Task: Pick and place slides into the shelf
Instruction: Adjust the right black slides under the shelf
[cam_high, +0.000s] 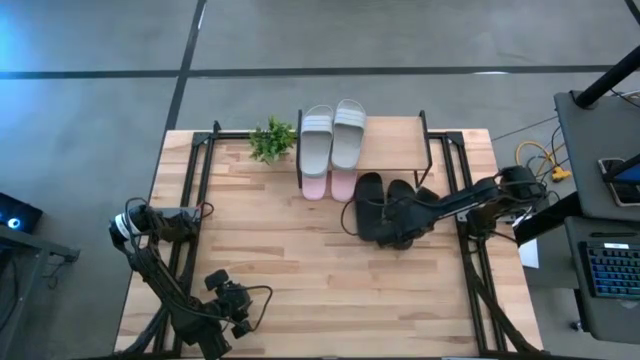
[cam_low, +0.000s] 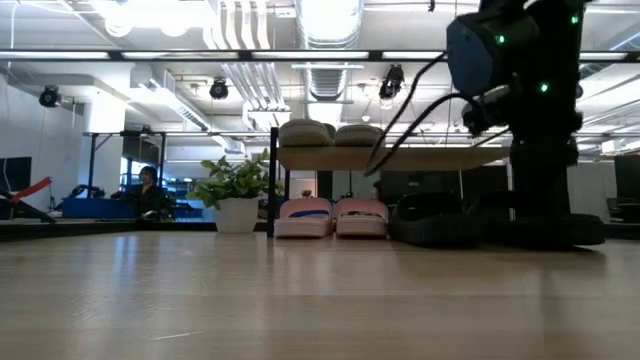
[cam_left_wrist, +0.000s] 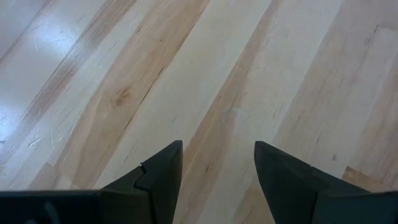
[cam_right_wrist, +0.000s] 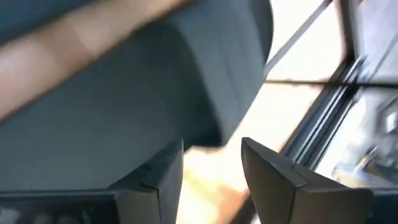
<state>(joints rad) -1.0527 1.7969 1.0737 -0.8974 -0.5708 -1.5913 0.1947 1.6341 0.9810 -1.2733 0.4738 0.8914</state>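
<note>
The shelf (cam_high: 385, 148) stands at the table's far edge. The grey-green pair (cam_high: 333, 135) lies on its top board, and the pink pair (cam_high: 328, 185) sits on the table under it. The black pair (cam_high: 380, 205) lies on the table in front of the shelf's right half, also seen in the low view (cam_low: 430, 225). My right gripper (cam_high: 405, 232) reaches in from the right, low over the near end of the black slides. In its wrist view it is open (cam_right_wrist: 211, 168), with a black slide (cam_right_wrist: 143, 93) just beyond the fingertips. My left gripper (cam_left_wrist: 217, 155) is open and waits over bare wood near the table's near left corner (cam_high: 238, 312). My right gripper stands open right at a black slide (cam_right_wrist: 186, 118), coming angled down from the table's right side. Bare table shows between its fingers. Whether a finger touches the slide, I cannot tell.
A small potted plant (cam_high: 272, 138) stands left of the shelf at the far edge. Black metal frames (cam_high: 195, 190) run along the table's left and right sides. Open wood (cam_high: 300, 270) lies between the two arms. A desk with a keyboard (cam_high: 610, 270) stands beyond the right edge.
</note>
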